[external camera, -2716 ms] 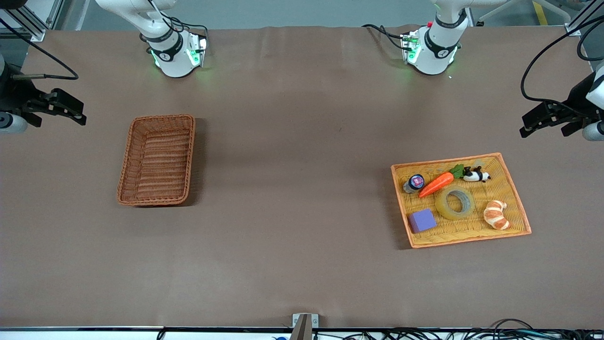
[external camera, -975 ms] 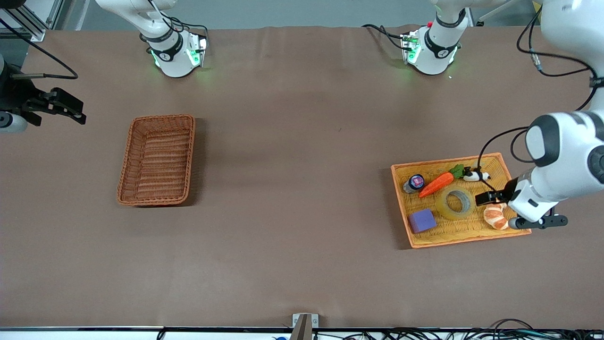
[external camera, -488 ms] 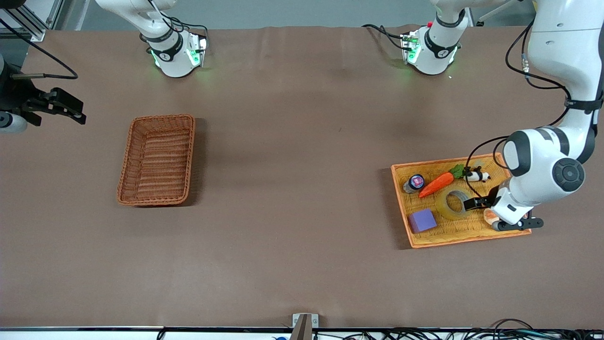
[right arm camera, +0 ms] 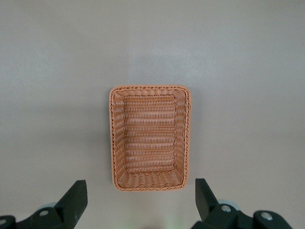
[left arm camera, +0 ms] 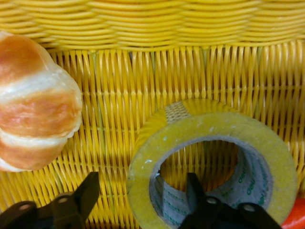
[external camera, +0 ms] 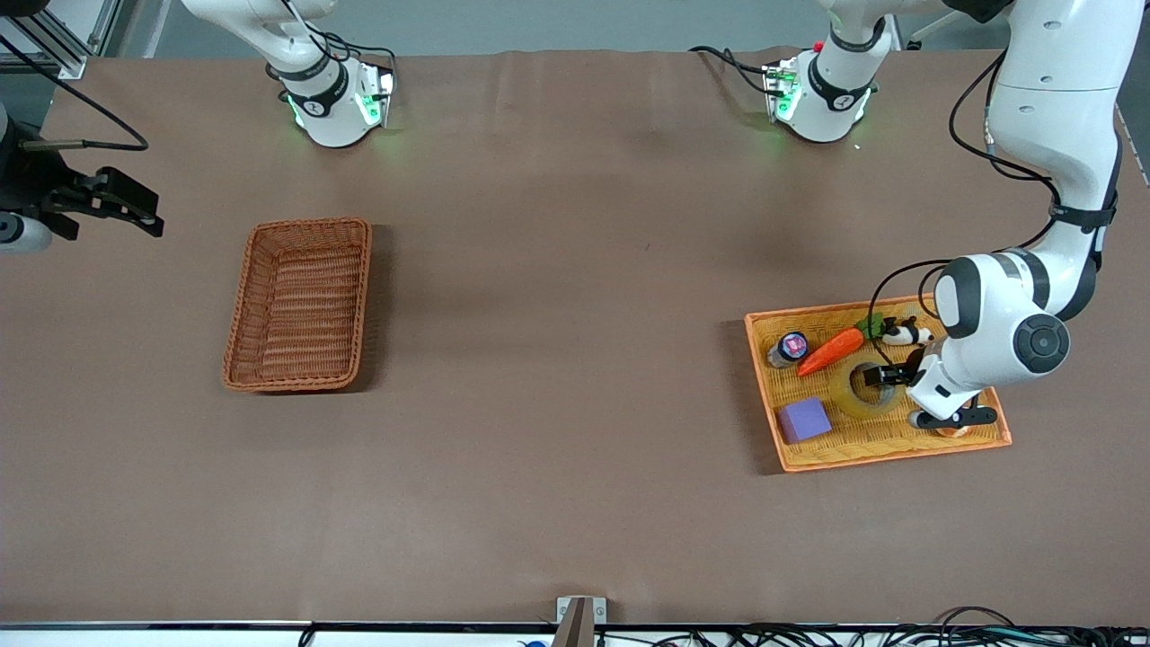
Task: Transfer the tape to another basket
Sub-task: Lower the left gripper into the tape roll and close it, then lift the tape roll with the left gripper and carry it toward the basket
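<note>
Left wrist view: left gripper (left arm camera: 140, 200) straddles the tape (left arm camera: 212, 164) wall, one finger in the core, one outside, jaws apart, not yet pinching; tape lies flat in the tray (external camera: 898, 440) beside the croissant (left arm camera: 35, 102). Squeeze squarely on the wall, then lift straight, clear of croissant. Right gripper (right arm camera: 140, 202) waits open above the basket (right arm camera: 150, 138).

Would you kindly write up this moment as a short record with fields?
Tape: tape roll lying flat in the yellow tray
Left gripper: left gripper down in the tray, jaws open, one finger inside the ring and one outside it
Right gripper: right gripper waits high over the table, jaws open
Destination: wicker basket toward the right arm's end
Also in tray: croissant, toy carrot, purple block
</note>
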{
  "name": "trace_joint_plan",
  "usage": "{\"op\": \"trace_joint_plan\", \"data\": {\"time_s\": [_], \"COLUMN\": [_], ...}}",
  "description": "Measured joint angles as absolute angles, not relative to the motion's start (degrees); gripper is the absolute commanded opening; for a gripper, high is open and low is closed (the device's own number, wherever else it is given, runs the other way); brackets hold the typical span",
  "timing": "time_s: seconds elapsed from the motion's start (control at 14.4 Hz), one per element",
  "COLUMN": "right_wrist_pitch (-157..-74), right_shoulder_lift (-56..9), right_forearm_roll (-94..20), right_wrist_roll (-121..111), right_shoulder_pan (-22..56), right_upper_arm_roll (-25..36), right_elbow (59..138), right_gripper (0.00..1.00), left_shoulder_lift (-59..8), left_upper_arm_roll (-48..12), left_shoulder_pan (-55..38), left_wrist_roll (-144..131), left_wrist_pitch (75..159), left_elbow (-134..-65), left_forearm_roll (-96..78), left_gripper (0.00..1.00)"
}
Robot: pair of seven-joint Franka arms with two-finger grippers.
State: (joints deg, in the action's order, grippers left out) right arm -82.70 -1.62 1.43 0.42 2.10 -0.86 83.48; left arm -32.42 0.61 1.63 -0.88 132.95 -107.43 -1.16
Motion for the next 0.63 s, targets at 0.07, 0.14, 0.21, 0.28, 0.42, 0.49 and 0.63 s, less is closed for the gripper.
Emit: {"op": "trace_joint_plan", "data": {"time_s": [0.07, 0.14, 0.21, 0.28, 0.42, 0.49, 0.63], "right_wrist_pitch": [-82.71, -82.71, -82.72, -82.72, -82.72, -82.72, -82.73], "right_shoulder_lift": [-1.62, -1.62, -1.62, -1.62, -1.62, -1.62, -1.62], "right_forearm_roll": [1.43, 1.43, 1.43, 1.43, 1.43, 1.43, 1.43], "right_wrist_roll": [0.42, 0.41, 0.42, 0.42, 0.42, 0.42, 0.42], "right_shoulder_pan": [2.1, 2.1, 2.1, 2.1, 2.1, 2.1, 2.1], "right_upper_arm_roll": [-0.87, -0.88, -0.89, -0.92, -0.99, -1.0, -1.0], "right_elbow": [83.48, 83.48, 83.48, 83.49, 83.49, 83.49, 83.49], "right_gripper": [1.0, 1.0, 1.0, 1.0, 1.0, 1.0, 1.0], "left_shoulder_lift": [-32.42, -32.42, -32.42, -32.41, -32.31, -32.01, -29.8], "left_upper_arm_roll": [0.62, 0.63, 0.61, 0.6, 0.65, 0.7, 0.73], "left_shoulder_pan": [1.65, 1.65, 1.64, 1.6, 1.66, 1.7, 1.95], "left_wrist_roll": [-0.88, -0.88, -0.88, -0.88, -0.8, -0.8, -0.8], "left_wrist_pitch": [132.95, 132.95, 133.03, 133.17, 133.48, 133.61, 133.38], "left_elbow": [-107.46, -107.45, -107.41, -107.31, -106.99, -106.54, -105.19], "left_forearm_roll": [-1.16, -1.16, -1.16, -1.16, -1.14, -1.14, -1.14], "left_gripper": [0.0, 0.0, 0.0, 0.0, 0.0, 0.0, 0.0]}}
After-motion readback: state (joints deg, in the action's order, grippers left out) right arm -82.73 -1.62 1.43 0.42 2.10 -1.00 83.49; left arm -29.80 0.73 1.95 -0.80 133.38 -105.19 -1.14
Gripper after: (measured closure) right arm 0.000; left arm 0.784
